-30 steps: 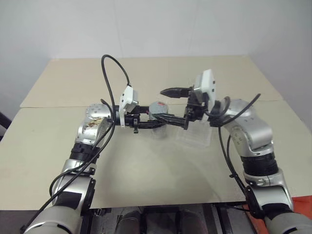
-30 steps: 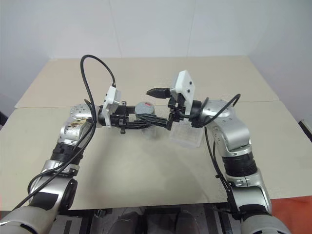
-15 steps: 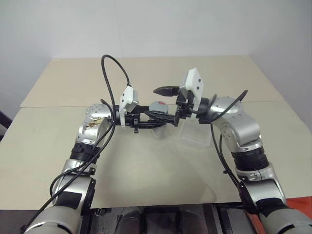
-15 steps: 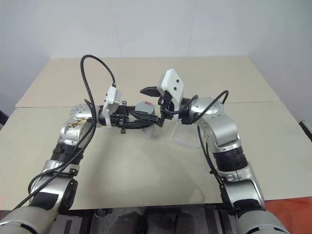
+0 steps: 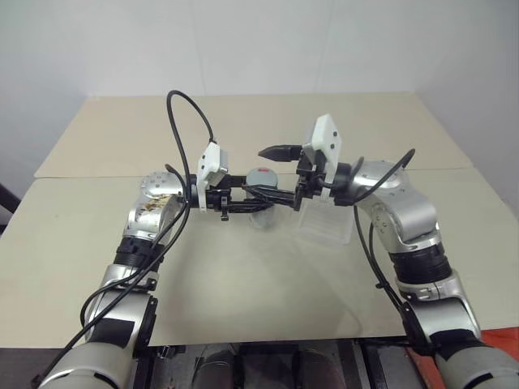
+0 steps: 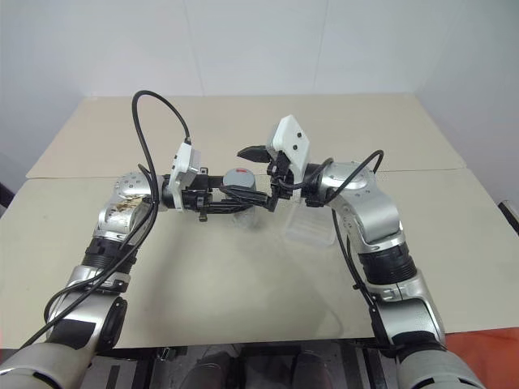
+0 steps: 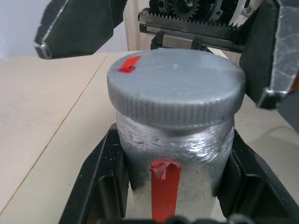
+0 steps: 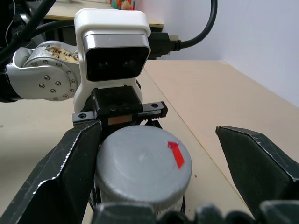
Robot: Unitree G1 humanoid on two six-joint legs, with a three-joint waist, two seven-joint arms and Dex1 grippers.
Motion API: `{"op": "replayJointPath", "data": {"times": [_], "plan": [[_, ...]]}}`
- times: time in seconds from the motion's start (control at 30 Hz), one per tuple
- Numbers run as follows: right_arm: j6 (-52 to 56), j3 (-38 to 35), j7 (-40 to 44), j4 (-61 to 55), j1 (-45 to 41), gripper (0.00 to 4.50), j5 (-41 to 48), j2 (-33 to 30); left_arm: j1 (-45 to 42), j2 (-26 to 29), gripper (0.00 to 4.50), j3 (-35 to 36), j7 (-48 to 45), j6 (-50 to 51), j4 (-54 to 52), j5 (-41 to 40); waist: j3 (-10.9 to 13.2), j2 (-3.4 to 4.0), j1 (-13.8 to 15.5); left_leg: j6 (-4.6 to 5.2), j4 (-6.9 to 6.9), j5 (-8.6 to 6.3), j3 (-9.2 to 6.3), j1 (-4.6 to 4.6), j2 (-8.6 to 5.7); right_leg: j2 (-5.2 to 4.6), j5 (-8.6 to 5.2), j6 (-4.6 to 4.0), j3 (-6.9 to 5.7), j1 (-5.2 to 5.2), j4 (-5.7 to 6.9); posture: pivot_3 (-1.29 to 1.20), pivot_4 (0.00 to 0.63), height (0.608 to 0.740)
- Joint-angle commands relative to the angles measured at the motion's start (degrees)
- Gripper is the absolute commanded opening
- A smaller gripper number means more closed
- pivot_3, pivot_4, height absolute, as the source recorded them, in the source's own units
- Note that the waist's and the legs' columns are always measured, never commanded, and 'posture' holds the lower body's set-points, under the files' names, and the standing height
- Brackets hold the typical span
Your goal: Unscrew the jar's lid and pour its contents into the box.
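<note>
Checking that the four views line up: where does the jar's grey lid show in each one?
Left eye view: lid at centre, between the two wrists.
Right eye view: lid left of centre, same spot.
Left wrist view: lid across the middle, atop the jar.
Right wrist view: lid low at centre.
Shared landmark: the red mark on the lid's top.

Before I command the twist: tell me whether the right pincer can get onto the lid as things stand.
Probably yes. The right pincer stands open with a finger on each side of the lid, not yet gripping it, while the left pincer holds the jar below.
</note>
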Motion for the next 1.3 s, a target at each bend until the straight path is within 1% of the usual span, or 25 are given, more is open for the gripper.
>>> {"op": "replayJointPath", "data": {"times": [0.03,0.53,0.8,0.9,1.07,1.23,1.3], "plan": [[-0.38,-4.5,-1.57,0.18,0.51,4.47,-0.35,-2.34,-0.85,0.94,2.04,0.43,-1.79,-1.09,-1.42,-1.04,0.0,0.0,0.0,0.0,0.0,0.0,0.0,0.0,0.0,0.0,0.0,0.0,0.0,0.0,0.0,0.0,0.15,0.74],[-0.6,-6.04,-1.77,-0.93,2.65,4.47,1.17,-5.53,-1.4,1.24,2.04,0.14,-2.56,-0.98,-1.02,-1.2,0.0,0.0,0.32,0.0,0.01,0.0,0.0,-0.01,-0.01,0.0,0.0,0.0,0.0,0.02,-0.01,0.0,0.15,0.74],[-0.26,-6.82,-1.26,-1.79,3.47,4.47,1.47,-6.45,-1.47,0.88,2.04,0.38,-2.77,-1.22,-0.47,-0.88,0.0,0.0,-0.06,0.0,-0.01,0.0,0.01,0.0,0.01,0.0,0.0,0.0,0.01,0.0,-0.01,0.0,0.15,0.74],[0.24,-7.6,-1.0,-2.76,3.56,4.47,2.4,-7.01,-1.46,0.71,2.04,0.34,-2.56,-1.33,-0.25,-0.75,0.0,0.0,0.01,0.0,0.0,0.0,0.01,-0.01,0.0,0.0,0.0,0.0,0.02,0.0,-0.01,0.0,0.15,0.74],[2.99,-9.21,0.2,-6.45,3.38,4.47,6.74,-7.02,-1.43,0.43,2.04,0.28,-2.28,-1.5,0.21,-0.58,0.0,0.0,0.19,0.0,0.0,0.0,0.0,-0.02,0.0,0.0,0.0,0.0,0.01,0.0,-0.02,0.0,0.15,0.74],[5.29,-7.12,-0.82,-10.28,2.87,4.47,7.62,-5.69,-1.82,-0.01,2.04,0.29,-2.06,-1.79,0.93,-0.39,0.0,0.0,0.13,0.0,0.0,0.0,0.0,-0.01,0.01,0.0,0.0,0.0,0.01,0.0,-0.01,0.0,0.15,0.74],[4.5,-4.79,-1.11,-10.26,2.7,4.47,5.47,-4.8,-2.02,-0.34,2.04,0.25,-1.88,-1.82,1.0,-0.36,0.0,0.0,0.1,0.01,0.0,0.0,0.0,0.0,0.01,0.0,0.0,0.0,0.01,0.01,-0.01,0.0,0.15,0.74]]}}
